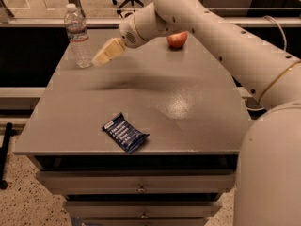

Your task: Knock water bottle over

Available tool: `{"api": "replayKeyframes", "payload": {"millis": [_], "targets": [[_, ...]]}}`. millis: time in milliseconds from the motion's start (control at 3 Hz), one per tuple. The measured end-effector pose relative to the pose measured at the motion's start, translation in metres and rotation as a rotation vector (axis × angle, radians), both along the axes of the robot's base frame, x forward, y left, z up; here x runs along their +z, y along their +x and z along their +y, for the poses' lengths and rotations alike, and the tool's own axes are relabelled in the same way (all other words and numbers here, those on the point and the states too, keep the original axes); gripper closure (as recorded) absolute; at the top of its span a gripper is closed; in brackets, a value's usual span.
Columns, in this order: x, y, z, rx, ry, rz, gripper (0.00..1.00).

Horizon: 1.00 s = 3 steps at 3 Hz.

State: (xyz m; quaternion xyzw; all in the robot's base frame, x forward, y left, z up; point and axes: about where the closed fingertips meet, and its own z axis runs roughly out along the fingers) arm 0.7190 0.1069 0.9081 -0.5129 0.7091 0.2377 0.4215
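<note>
The water bottle (78,36) stands upright at the far left of the grey table (188,102). It is clear and ribbed, with a white cap and a label band. My gripper (99,59) hangs just to the right of the bottle's lower half, a little above the table top, very close to the bottle. The white arm reaches in from the right across the table.
A red apple (177,40) sits at the far edge of the table, behind the arm. A blue snack packet (124,133) lies near the front edge. Drawers run below the table front. An office chair stands on the floor beyond.
</note>
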Motion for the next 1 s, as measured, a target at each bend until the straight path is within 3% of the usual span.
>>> {"api": "replayKeyframes", "payload": {"millis": [333, 1000], "targets": [[-0.003, 0.026, 0.034, -0.018, 0.086, 0.014, 0.00], [0.003, 0.040, 0.082, -0.012, 0.219, -0.002, 0.00]]}}
